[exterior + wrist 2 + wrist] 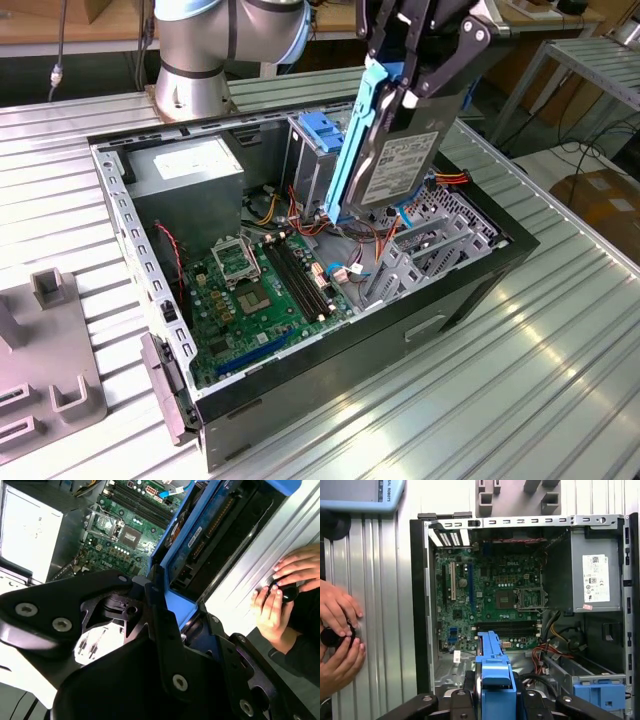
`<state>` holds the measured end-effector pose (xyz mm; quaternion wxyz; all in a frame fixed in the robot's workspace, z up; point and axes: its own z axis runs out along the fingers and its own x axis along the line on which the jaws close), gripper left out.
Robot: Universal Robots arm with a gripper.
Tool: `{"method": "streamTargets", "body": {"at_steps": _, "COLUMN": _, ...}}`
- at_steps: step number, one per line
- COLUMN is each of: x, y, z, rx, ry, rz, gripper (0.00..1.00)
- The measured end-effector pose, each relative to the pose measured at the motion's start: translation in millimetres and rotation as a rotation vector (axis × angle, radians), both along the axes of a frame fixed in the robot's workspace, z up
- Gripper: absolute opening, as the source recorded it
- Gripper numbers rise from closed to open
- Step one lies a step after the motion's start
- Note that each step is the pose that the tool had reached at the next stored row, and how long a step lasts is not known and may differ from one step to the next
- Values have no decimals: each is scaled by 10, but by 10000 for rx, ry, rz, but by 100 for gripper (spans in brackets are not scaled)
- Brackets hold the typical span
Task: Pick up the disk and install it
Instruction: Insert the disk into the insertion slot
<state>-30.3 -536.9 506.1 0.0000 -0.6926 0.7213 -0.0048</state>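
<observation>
In the exterior view the disk, grey metal with a white label and blue side rails, hangs steeply tilted over the open computer case. Its lower end is still in the air above the cables. My black gripper is shut on its upper end, one finger on each side. In the first wrist view the disk's blue rail stands edge-on between my fingers, above the motherboard. The second wrist view shows the disk's underside and my gripper linkage.
The grey power supply fills the case's far corner at the exterior view's left. Red and orange cables lie near the cage. A grey fixture block sits on the slatted table. A person's hands rest on a black knob beside the case.
</observation>
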Motion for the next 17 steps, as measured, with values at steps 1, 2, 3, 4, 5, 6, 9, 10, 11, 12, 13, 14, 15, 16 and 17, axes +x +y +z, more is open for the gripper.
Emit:
{"method": "streamTargets", "body": {"at_steps": 1, "x": 3, "y": -15, "z": 0, "rx": 0, "ry": 0, "rz": 0, "gripper": 37}}
{"method": "streamTargets", "body": {"at_steps": 2, "x": 6, "y": -36, "z": -1, "rx": -1, "ry": 0, "rz": 0, "gripper": 37}}
{"method": "streamTargets", "body": {"at_steps": 3, "x": 9, "y": -54, "z": -1, "rx": -1, "ry": 0, "rz": 0, "gripper": 37}}
{"method": "streamTargets", "body": {"at_steps": 4, "x": 13, "y": -69, "z": -2, "rx": -2, "ry": 0, "rz": 0, "gripper": 37}}
{"method": "streamTargets", "body": {"at_steps": 5, "x": 16, "y": -84, "z": -3, "rx": -2, "ry": 1, "rz": 0, "gripper": 37}}
{"method": "streamTargets", "body": {"at_steps": 6, "x": 19, "y": -97, "z": -4, "rx": -2, "ry": 0, "rz": 0, "gripper": 37}}
{"method": "streamTargets", "body": {"at_steps": 9, "x": 28, "y": -139, "z": -5, "rx": -7, "ry": 0, "rz": 0, "gripper": 37}}
{"method": "streamTargets", "body": {"at_steps": 10, "x": 28, "y": -146, "z": -5, "rx": -12, "ry": 0, "rz": -1, "gripper": 37}}
{"method": "streamTargets", "body": {"at_steps": 11, "x": 28, "y": -148, "z": -5, "rx": -17, "ry": 0, "rz": -1, "gripper": 37}}
{"method": "streamTargets", "body": {"at_steps": 12, "x": 29, "y": -149, "z": -5, "rx": -19, "ry": 0, "rz": -1, "gripper": 37}}
{"method": "streamTargets", "body": {"at_steps": 13, "x": 29, "y": -149, "z": -5, "rx": -19, "ry": 0, "rz": 0, "gripper": 37}}
{"method": "streamTargets", "body": {"at_steps": 14, "x": 29, "y": -150, "z": -5, "rx": -19, "ry": 0, "rz": 0, "gripper": 37}}
{"method": "streamTargets", "body": {"at_steps": 15, "x": 29, "y": -150, "z": -5, "rx": -18, "ry": 0, "rz": 0, "gripper": 37}}
{"method": "streamTargets", "body": {"at_steps": 16, "x": 29, "y": -150, "z": -5, "rx": -19, "ry": 0, "rz": 0, "gripper": 37}}
{"method": "streamTargets", "body": {"at_steps": 17, "x": 29, "y": -150, "z": -5, "rx": -19, "ry": 0, "rz": 0, "gripper": 37}}
